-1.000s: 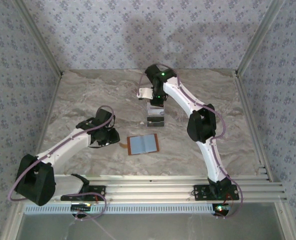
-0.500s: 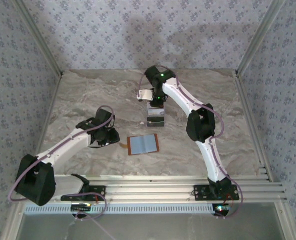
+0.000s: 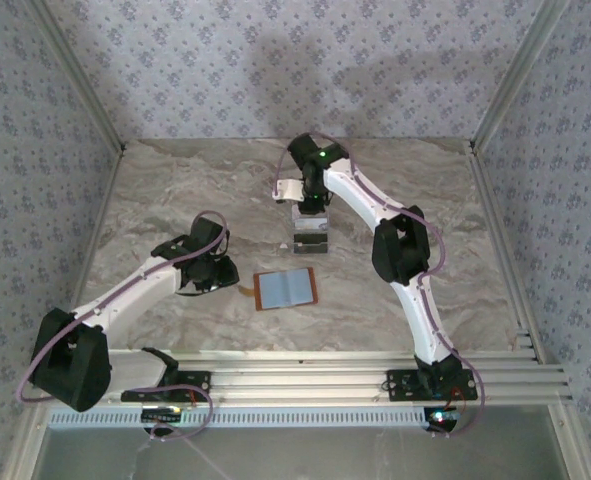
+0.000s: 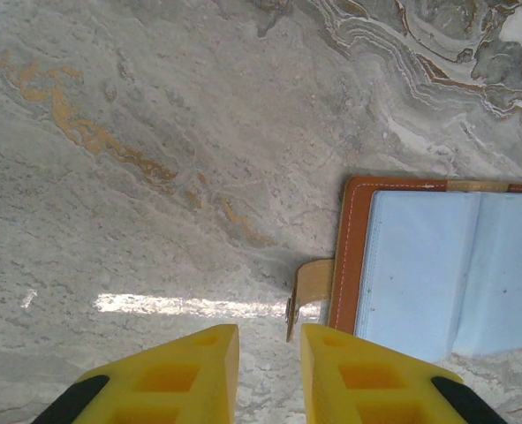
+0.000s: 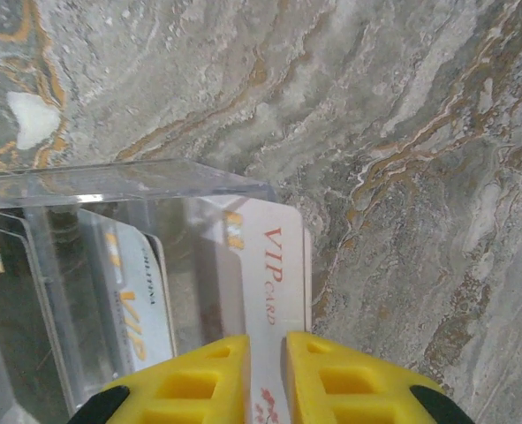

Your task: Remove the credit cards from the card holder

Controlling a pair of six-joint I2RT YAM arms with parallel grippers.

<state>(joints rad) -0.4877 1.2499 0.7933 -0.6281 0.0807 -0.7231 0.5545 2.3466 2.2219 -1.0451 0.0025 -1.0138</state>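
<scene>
The card holder lies open and flat on the marble counter, pale blue lining up, between the 2 arms. The left end effector hangs low over the counter just left of it. Its 2 yellow fingers are parted by a narrow gap and have hold of nothing. In the left wrist view the holder's brown strap tab sticks out from its left edge and sits just ahead of the gap, a little toward the right-hand finger, not touching either one. The rest of the holder spreads off to the right of that finger.

The right end effector is farther back on the counter, well apart from the holder, at the far end of a clear plastic box. Its fingers also stand slightly apart, with a thin slot between them. A white VIP card shows face-on right in front of the fingertips and is wider than the slot, so it is not pinched between the jaws. I cannot tell whether the tips touch it. Its far end reaches under the box's transparent wall. A 2nd VIP card is inside the box, to the left of the 1st.
</scene>
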